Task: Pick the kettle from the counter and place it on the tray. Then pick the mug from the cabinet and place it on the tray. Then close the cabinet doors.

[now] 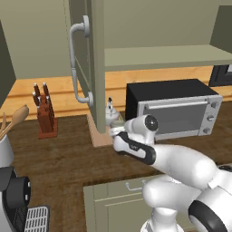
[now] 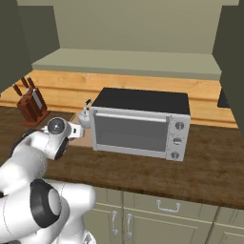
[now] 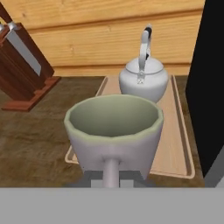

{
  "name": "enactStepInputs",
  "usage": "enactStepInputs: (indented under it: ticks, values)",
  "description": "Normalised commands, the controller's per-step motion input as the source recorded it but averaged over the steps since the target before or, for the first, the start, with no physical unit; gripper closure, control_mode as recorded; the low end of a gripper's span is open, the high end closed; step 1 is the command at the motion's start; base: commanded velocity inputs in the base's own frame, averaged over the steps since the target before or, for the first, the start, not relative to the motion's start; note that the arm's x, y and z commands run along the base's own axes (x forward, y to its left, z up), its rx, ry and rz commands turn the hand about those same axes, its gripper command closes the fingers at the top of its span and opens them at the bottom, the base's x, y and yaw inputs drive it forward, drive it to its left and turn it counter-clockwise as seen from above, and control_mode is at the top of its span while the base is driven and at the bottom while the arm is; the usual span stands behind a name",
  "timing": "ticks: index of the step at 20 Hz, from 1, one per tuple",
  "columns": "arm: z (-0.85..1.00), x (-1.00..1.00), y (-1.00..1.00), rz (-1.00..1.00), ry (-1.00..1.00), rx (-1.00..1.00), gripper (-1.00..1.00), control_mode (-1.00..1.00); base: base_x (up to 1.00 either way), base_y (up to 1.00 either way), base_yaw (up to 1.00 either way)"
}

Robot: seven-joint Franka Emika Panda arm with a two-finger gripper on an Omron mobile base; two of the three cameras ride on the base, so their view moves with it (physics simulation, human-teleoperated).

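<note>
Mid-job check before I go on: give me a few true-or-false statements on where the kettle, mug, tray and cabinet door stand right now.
1. The kettle sits on the tray. True.
2. The mug lies tipped over on the counter. False: it is upright in front of the hand camera, over the tray's near end, held by the pincer by its handle.
3. The cabinet door is open. True.
4. The kettle is on top of the toaster oven. False: it stands beside the oven, on the tray.
5. The knife block stands on the tray. False: it is on the counter beside it.
</note>
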Motion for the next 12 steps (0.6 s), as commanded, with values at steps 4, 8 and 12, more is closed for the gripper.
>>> enactStepInputs:
  ticks: [4,8,12]
  values:
    - [-0.12,0.32,0.01,0.0,0.0,0.0,1.0,-1.0,0.0,0.0,0.0]
    - [-0.14,0.18,0.08,0.0,0.0,0.0,1.0,-1.0,0.0,0.0,0.0]
    - [-0.16,0.06,0.11,0.0,-0.03,0.0,1.0,-1.0,0.0,0.0,0.0]
